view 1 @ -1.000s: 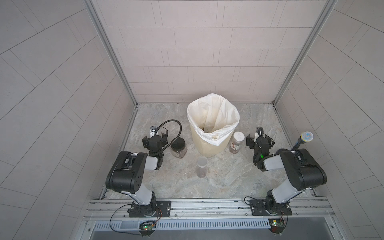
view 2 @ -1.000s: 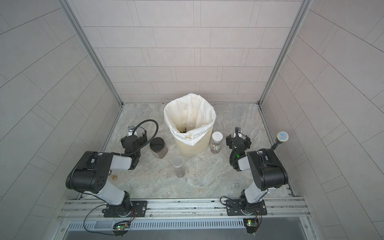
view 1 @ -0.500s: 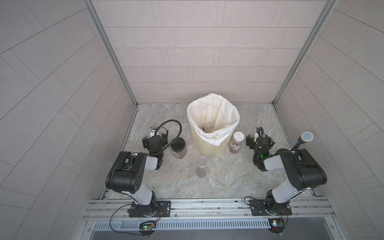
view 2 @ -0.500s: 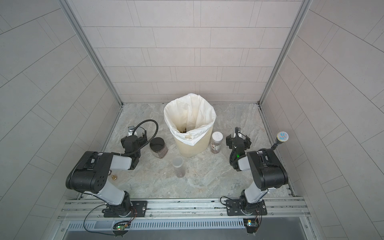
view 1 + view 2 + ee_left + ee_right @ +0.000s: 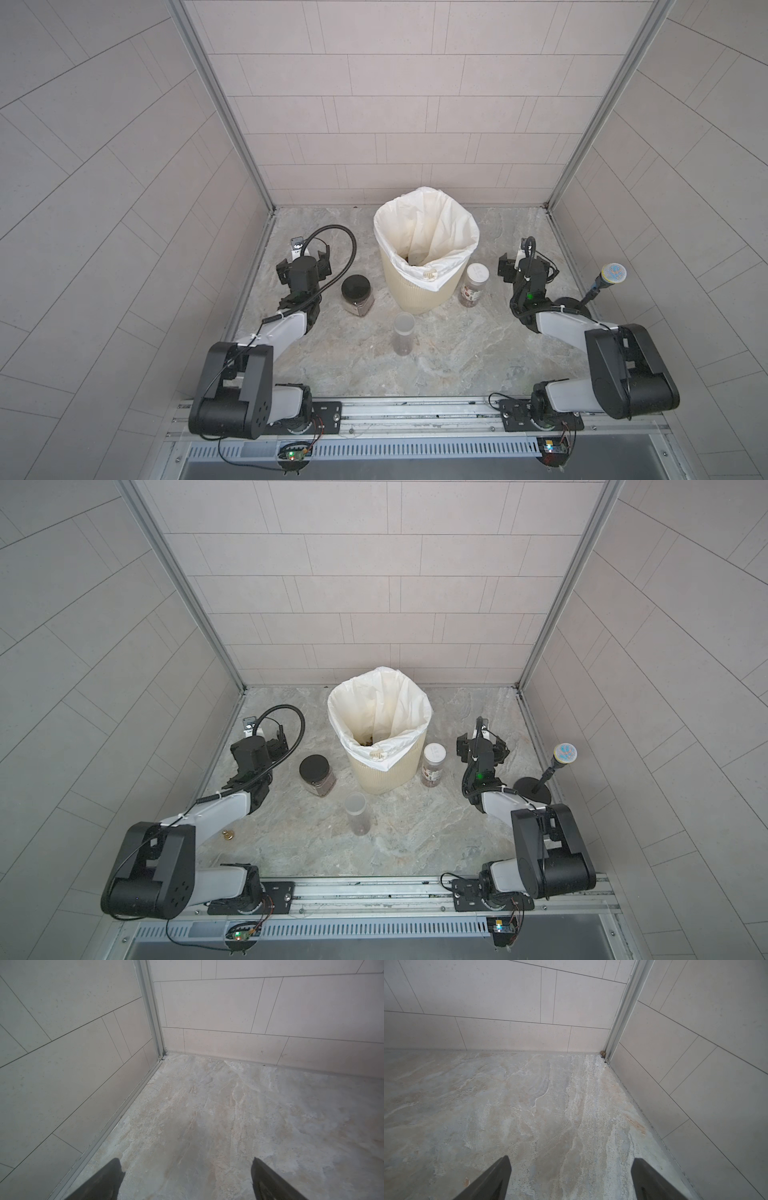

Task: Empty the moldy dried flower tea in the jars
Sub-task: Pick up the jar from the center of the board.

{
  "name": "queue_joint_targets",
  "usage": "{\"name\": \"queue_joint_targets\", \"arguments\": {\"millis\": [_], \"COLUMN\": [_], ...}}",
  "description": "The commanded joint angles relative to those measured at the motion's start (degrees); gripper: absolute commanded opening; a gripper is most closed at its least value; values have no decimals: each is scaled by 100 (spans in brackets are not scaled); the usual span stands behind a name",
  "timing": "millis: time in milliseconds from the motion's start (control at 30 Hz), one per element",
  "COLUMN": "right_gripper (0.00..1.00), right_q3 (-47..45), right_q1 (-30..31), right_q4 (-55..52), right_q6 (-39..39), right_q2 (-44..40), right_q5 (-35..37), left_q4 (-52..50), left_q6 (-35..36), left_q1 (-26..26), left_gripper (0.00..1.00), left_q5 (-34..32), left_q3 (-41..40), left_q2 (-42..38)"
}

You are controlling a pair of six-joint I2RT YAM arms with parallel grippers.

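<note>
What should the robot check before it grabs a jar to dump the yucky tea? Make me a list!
1. Left fingers apart, nothing between them: ok.
2. Right fingers apart, nothing between them: ok.
3. Bin upright, liner open at the top: ok.
4. Black-lidded jar, tall slim jar and white-lidded jar standing upright on the table: ok.
5. Lids off: not ok for the black-lidded jar and the white-lidded jar; cannot tell for the tall slim jar.
6. Jars emptied: not ok, dark tea shows through the walls.
</note>
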Motion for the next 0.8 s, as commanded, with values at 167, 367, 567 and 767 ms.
{"name": "queue_joint_targets", "arguments": {"millis": [167,367,567,767], "right_gripper": [97,100,100,100], "right_q3": [1343,1830,1795,1522], "right_q1": [-302,-258,-53,472], "right_q4": [-2568,-3697,-4630,-5045], "right_q6": [915,1463,1801,1649], "right_q2": [-633,-1108,-1612,-1840], "right_q5": [-1150,-2631,-3160,-3283], "left_q4": [-1809,-2756,-3251,-3518], "left_q6": [-1055,-1603,-2131,-2228], "left_q1": [30,0,-30,-342], "left_gripper": [100,100,98,97], "left_q5": [795,1594,1950,2093], "left_q3": [871,1333,1407,1420], "left_q2": [-116,-200,-344,-433]}}
